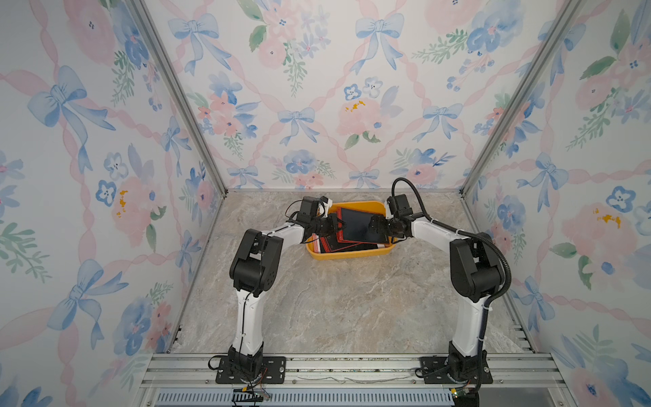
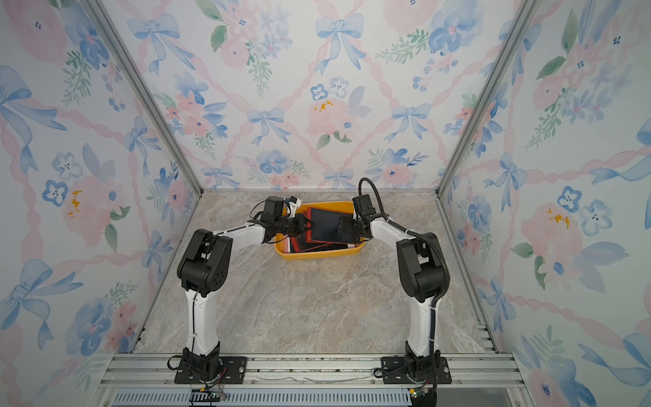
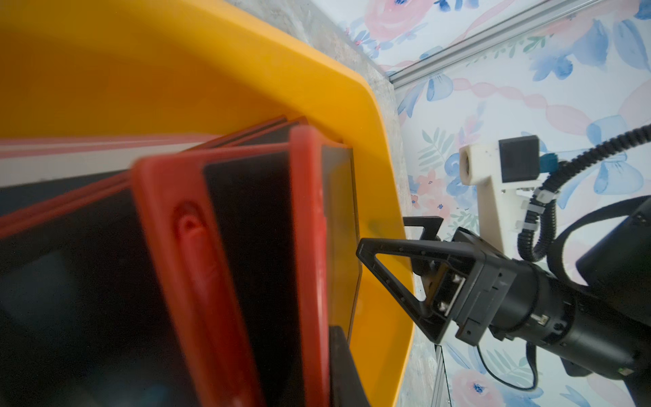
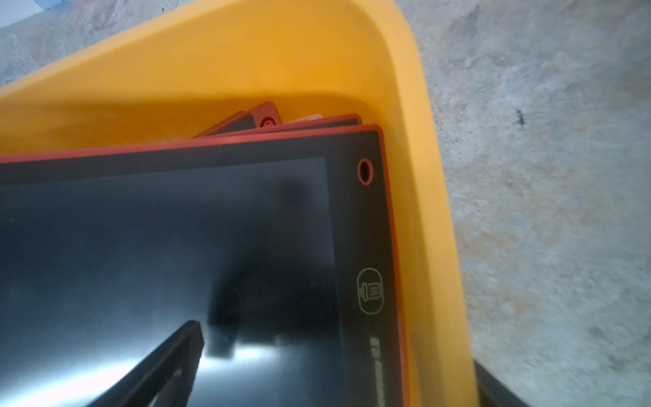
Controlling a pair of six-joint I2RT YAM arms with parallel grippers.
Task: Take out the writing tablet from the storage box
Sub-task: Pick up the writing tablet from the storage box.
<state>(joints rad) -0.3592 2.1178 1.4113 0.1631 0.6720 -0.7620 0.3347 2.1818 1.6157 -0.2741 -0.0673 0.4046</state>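
Fingers of the left gripper point(image 1: 337, 225) clamped on the left edge of the topmost red-framed, black-screened writing tablet point(image 1: 356, 225). Right gripper point(image 1: 373, 225) spread wide over its right edge. Tablet lies skewed on other tablets point(image 1: 329, 246) inside the shallow yellow-orange plastic storage box point(image 1: 352, 255), at the far centre of the marbled tabletop point(image 1: 334, 299).

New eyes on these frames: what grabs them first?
The yellow-orange storage box at the table's far middle, holding askew red-framed writing tablets. Both end effectors meet over it: left end effector at the edge of the top tablet, right end effector open opposite. Bow-and-flower wallpaper covers the walls.
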